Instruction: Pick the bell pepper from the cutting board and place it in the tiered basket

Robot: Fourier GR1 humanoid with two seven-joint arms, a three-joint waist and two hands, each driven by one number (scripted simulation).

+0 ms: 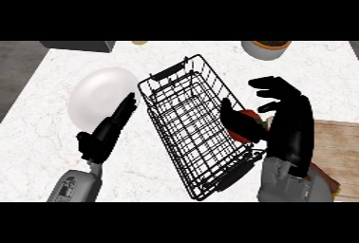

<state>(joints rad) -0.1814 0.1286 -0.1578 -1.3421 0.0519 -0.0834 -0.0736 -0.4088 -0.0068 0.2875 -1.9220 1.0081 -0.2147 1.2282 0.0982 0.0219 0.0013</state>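
The right hand (284, 121) was open by the red bell pepper (249, 122), thumb and fingers spread apart, right at the right-hand rim of the black wire basket (189, 128). The basket sat tilted across the middle of the marble counter (175, 57), its right-hand rim next to the pepper. Under the right forearm lay the wooden cutting board (340, 142), at the counter's right edge. Across the basket, the left hand (108, 128) rested with straight fingers beside a white plate (98, 95), holding nothing. A plant pot stood at the far edge.
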